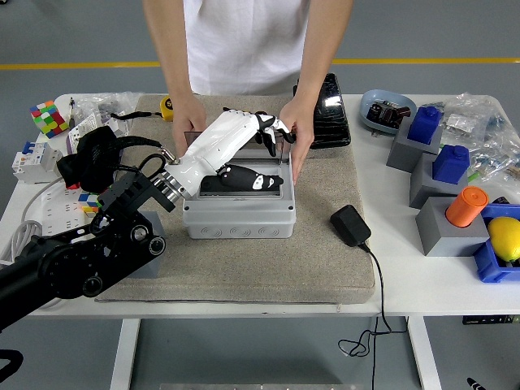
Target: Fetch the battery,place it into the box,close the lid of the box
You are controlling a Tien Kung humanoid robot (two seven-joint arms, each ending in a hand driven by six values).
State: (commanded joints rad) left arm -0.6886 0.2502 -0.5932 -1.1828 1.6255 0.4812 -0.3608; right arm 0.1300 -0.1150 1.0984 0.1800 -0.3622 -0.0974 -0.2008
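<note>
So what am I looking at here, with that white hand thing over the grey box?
The camera sits high on the robot, looking down over its white table. The black arm from the left ends in a white five-fingered robot hand, reaching across the open grey plastic box toward its clear lid at the back. Whether it grips the lid is unclear. A person opposite steadies the box with both hands. Nearby lie a black power adapter and an orange cylinder. No battery is visible.
</note>
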